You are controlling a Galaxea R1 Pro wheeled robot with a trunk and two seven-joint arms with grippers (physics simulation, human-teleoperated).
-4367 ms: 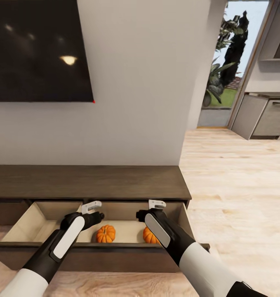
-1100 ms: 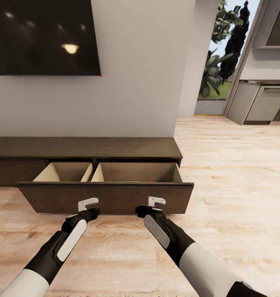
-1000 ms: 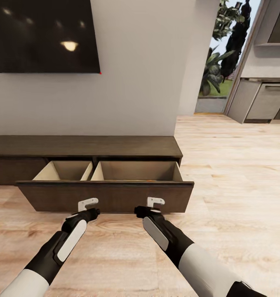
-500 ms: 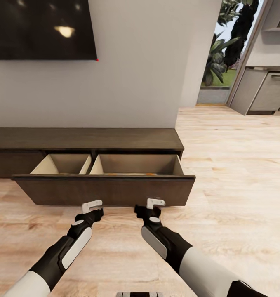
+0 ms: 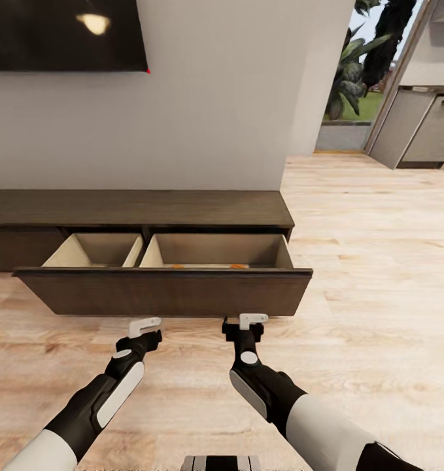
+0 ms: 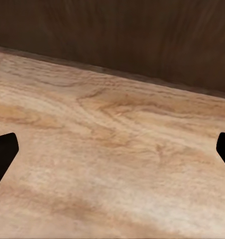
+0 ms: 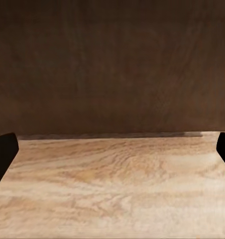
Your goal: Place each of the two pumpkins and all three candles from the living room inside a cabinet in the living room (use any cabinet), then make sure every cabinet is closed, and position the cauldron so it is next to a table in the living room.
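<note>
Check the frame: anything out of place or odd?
Only the cabinet: its wide drawer stands pulled out over the floor, with orange slivers of the pumpkins just showing above the front panel. The left gripper and right gripper hover open in front of it, touching nothing. No spill or damage.

The pumpkins are largely hidden behind the drawer front; the cabinet is cut off at the picture's edge.
</note>
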